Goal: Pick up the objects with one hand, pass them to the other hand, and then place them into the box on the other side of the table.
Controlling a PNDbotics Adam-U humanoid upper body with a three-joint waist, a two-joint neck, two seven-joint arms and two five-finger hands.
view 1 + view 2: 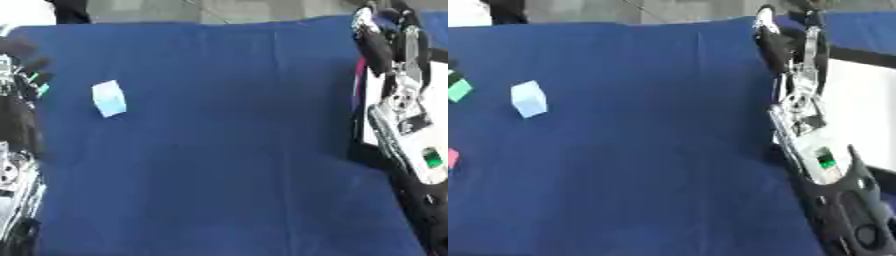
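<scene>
A light blue cube (108,98) lies on the blue cloth (227,150) at the left. At the left edge are a green block (458,90) and a bit of something pink (451,157). My left arm runs along the left edge, and its hand (19,52) shows only as a dark blur beside the green block. My right arm rises along the right side. Its hand (785,37) is open at the far right of the cloth, fingers straight, with nothing in it. It is far from the cube.
A white box (859,100) with a dark rim lies on the right part of the cloth, beside my right forearm (807,135). Beyond the cloth's far edge there is grey floor.
</scene>
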